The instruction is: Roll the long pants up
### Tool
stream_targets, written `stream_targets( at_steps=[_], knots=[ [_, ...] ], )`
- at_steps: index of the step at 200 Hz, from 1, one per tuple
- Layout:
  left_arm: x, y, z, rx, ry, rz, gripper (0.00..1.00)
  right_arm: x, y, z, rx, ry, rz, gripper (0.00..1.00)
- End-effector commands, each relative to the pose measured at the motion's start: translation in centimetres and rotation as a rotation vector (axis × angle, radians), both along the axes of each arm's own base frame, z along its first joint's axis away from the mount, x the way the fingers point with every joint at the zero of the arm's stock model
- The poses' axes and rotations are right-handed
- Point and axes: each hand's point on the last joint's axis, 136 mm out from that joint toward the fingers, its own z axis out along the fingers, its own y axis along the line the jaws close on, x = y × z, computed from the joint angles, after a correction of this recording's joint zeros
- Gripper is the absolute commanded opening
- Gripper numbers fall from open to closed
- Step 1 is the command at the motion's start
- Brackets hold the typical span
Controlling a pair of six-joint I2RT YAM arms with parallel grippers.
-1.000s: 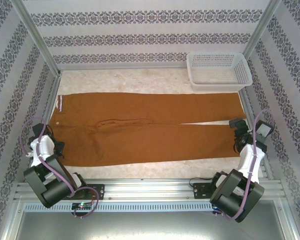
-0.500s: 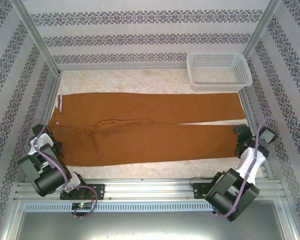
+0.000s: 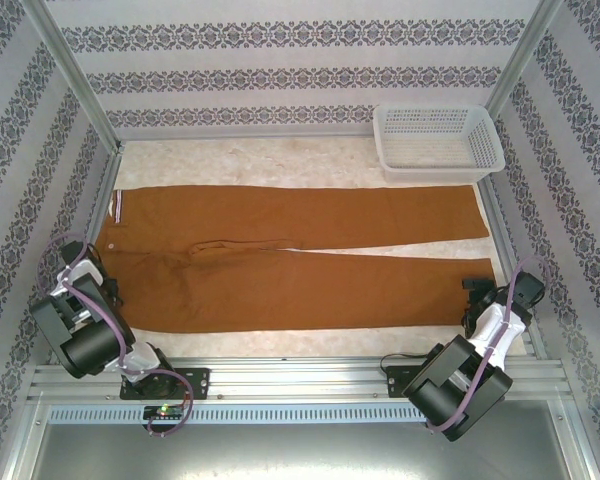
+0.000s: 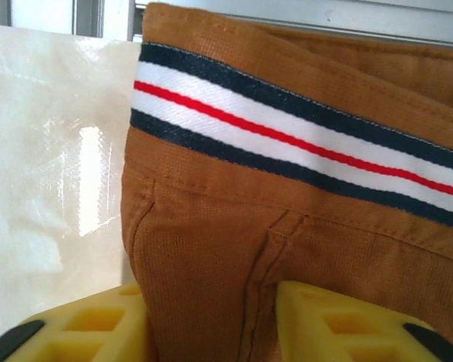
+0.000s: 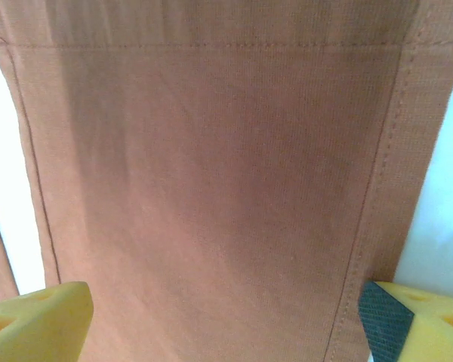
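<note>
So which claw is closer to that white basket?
Right. The right gripper is on the basket's side, at the long pants' cuffs; the left gripper is at the waistband, across the table.

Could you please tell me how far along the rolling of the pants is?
Nothing is rolled yet: the pants lie flat and full length across the table. The left gripper is closing on the striped waistband, while the right gripper stands open astride the end of the near leg. All the rolling is left.
</note>
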Motion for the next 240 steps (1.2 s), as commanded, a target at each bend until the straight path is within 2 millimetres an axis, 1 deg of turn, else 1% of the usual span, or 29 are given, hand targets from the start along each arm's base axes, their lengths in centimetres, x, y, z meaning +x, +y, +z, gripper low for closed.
stream_targets(
  at_steps=[1,12,21,29,39,60,67,68,75,89,93,99,100,104,105,106,114,123,127,142,172,174,182,190,193,198,210,231,240],
  knots=[
    [0.5,-0.5,-2.2,-0.063,-0.029,0.021,0.32,-1.8,-0.3,-0.8,-0.018,0.087,-0.038,0.9],
    [0.6,-0.6,-2.4,-0.066,-0.036,0.026,0.22,-2.1,-0.6,-0.9,-0.035,0.105,-0.046,0.87],
    [0.6,-0.7,-2.4,-0.07,-0.04,0.029,0.08,-2.2,-0.7,-1.1,-0.039,0.111,-0.047,0.85],
    [0.7,-0.7,-2.4,-0.07,-0.049,0.033,0.0,-2.3,-0.8,-1.4,-0.041,0.114,-0.048,0.83],
    [0.8,-0.9,-2.3,-0.072,-0.067,0.036,0.0,-2.3,-0.8,-1.7,-0.042,0.119,-0.035,0.81],
    [1.6,-0.9,-1.8,-0.062,-0.127,0.033,0.0,-2.3,-1.1,-1.7,-0.056,0.128,-0.035,0.77],
    [1.7,-0.9,-1.5,-0.056,-0.142,0.032,0.0,-2.2,-1.2,-1.6,-0.058,0.128,-0.032,0.72],
    [1.7,-0.9,-1.5,-0.057,-0.143,0.032,0.0,-2.3,-1.2,-1.6,-0.06,0.13,-0.029,0.7],
    [1.8,-0.9,-1.2,-0.052,-0.153,0.029,0.0,-2.4,-1.2,-1.7,-0.06,0.137,-0.028,0.63],
    [1.9,-0.9,-0.4,-0.041,-0.167,0.027,0.0,-2.5,-1.3,-1.6,-0.066,0.143,-0.027,0.6],
    [1.9,-0.8,-0.2,-0.037,-0.169,0.027,0.0,-2.5,-1.3,-1.6,-0.069,0.145,-0.025,0.52],
    [1.9,-0.8,0.1,-0.033,-0.172,0.027,0.0,-2.5,-1.4,-1.7,-0.074,0.145,-0.023,0.33],
    [1.9,-0.8,0.1,-0.033,-0.171,0.026,0.0,-2.5,-1.4,-1.7,-0.074,0.145,-0.023,0.33],
    [2.0,-0.8,0.4,-0.029,-0.177,0.025,0.0,-2.5,-1.4,-1.6,-0.078,0.147,-0.021,0.24],
    [2.0,-0.8,0.5,-0.029,-0.178,0.025,0.0,-2.5,-1.5,-1.7,-0.08,0.149,-0.021,0.2],
    [2.0,-0.8,0.5,-0.028,-0.18,0.025,0.0,-2.5,-1.5,-1.7,-0.08,0.149,-0.021,0.2],
    [2.1,-0.8,0.9,-0.024,-0.19,0.021,0.0,-2.6,-1.5,-1.7,-0.086,0.153,-0.018,0.08],
    [2.2,-0.8,1.4,-0.021,-0.204,0.018,0.0,-2.6,-1.6,-1.7,-0.092,0.158,-0.013,0.05],
    [2.3,-0.8,1.7,-0.018,-0.212,0.018,0.0,-2.7,-1.6,-1.7,-0.094,0.159,-0.012,0.0],
    [2.7,-0.9,2.5,-0.011,-0.245,0.011,0.0,-2.6,-1.5,-1.6,-0.095,0.152,-0.003,0.0],
    [3.5,-1.0,4.4,0.011,-0.332,0.01,0.0,-2.2,-1.4,-0.7,-0.102,0.124,0.009,0.0],
    [3.5,-1.0,4.5,0.014,-0.337,0.009,0.0,-2.2,-1.4,-0.6,-0.101,0.121,0.01,0.05],
    [3.6,-1.0,4.9,0.019,-0.347,0.009,0.0,-2.1,-0.9,-0.5,-0.086,0.109,0.016,0.35],
    [3.5,-1.1,5.2,0.02,-0.35,0.008,0.0,-2.1,-0.5,-0.4,-0.068,0.101,0.019,0.59],
    [3.5,-1.1,5.3,0.022,-0.35,0.008,0.0,-2.1,-0.3,-0.4,-0.061,0.1,0.015,0.66],
    [3.5,-1.1,5.4,0.02,-0.349,0.007,0.0,-2.2,-0.1,-0.4,-0.047,0.096,0.004,0.71],
    [3.5,-1.2,5.6,0.017,-0.346,0.003,0.01,-2.5,0.3,-0.4,-0.021,0.103,-0.021,0.72],
    [3.2,-1.4,5.6,0.008,-0.34,0.004,0.01,-3.1,0.3,-1.2,0.02,0.135,-0.094,0.67],
    [3.3,-1.5,5.5,0.006,-0.344,0.006,0.01,-3.5,0.2,-1.7,0.032,0.175,-0.112,0.65]
  ],
)
